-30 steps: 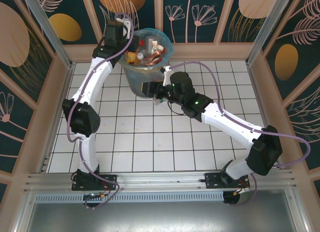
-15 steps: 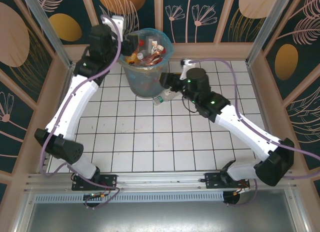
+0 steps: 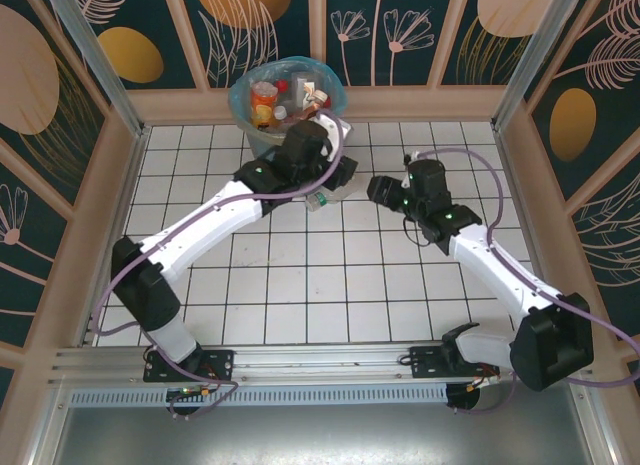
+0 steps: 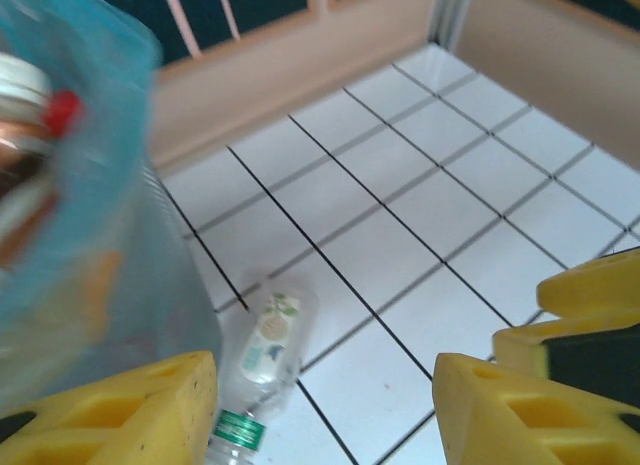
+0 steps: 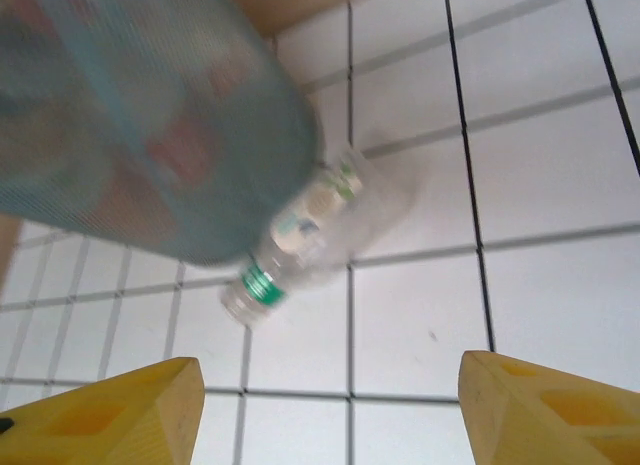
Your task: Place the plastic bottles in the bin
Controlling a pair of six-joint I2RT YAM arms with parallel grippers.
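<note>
The left gripper point(image 4: 320, 415) has its blocky yellow fingers spread with nothing between them. The right gripper point(image 5: 325, 415) gapes empty too. One clear plastic bottle point(image 5: 310, 230) lies on its side on the glossy white square tiles point(image 3: 300, 285). It is crumpled and squashed, with a green neck band and a white-and-green label, and rests just beside the bin point(image 3: 237, 93), at its 5 o'clock. The round bin, lined with translucent blue film, stands at the tiles' 12 o'clock edge and holds coloured bottles point(image 3: 265, 97).
</note>
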